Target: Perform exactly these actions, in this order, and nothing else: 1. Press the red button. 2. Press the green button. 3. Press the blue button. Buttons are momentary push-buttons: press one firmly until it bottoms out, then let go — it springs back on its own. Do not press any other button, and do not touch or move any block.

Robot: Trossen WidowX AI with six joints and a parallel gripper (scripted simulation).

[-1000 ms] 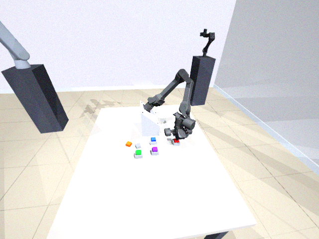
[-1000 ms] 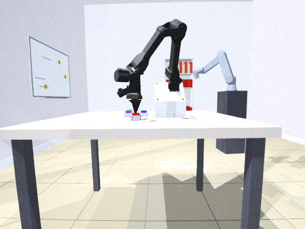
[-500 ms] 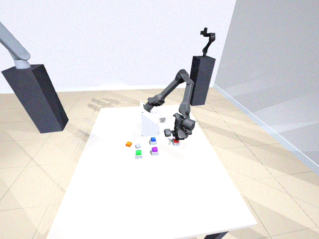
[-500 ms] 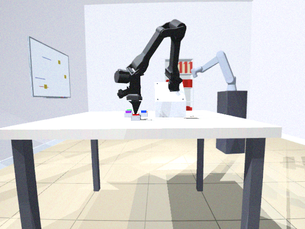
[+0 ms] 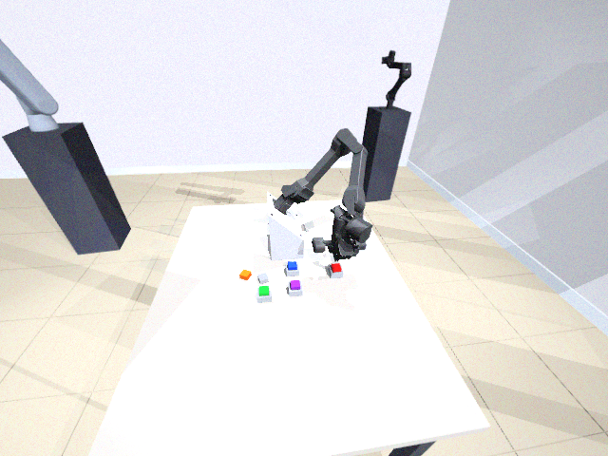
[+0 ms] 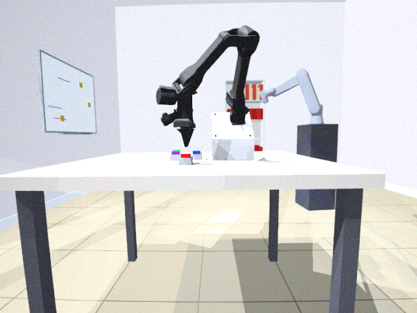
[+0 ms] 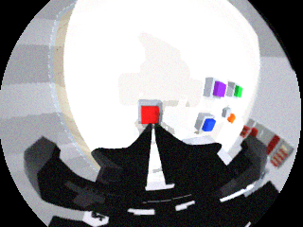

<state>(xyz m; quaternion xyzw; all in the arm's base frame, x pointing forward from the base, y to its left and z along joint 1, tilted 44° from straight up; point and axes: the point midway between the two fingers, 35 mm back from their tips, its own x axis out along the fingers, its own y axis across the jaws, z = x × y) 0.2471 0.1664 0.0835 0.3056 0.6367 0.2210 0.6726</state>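
Jaws (image 6: 186, 144) pressed together to a point, nothing between them, aimed straight down over the red button (image 6: 185, 155). Exterior view shows a clear gap between tip and red cap; no contact. That gap can't be read from the top view, where the wrist housing sits just behind the red button (image 5: 335, 268) and hides the tip.

Landmark = red button. Top view lays out the rest on the white worktop (image 5: 294, 372): blue button (image 5: 292, 266) beside it toward the left of frame, purple button (image 5: 294, 285) nearer the camera and left, green button (image 5: 264, 291) further left past purple, and an orange block (image 5: 244, 274) furthest from red. A small pale block (image 5: 262, 277) lies between orange and blue. Exterior view compresses all this: only the purple, a sliver of green behind it, and the blue button (image 6: 196, 152) show next to red; the orange block is not visible there.

Wrist view puts the red button (image 7: 151, 113) dead centre just ahead of the closed tip, with blue button (image 7: 208, 124), purple and green off to the right. White box (image 6: 232, 141) stands behind red button at the arm's base, seen best in the exterior view.
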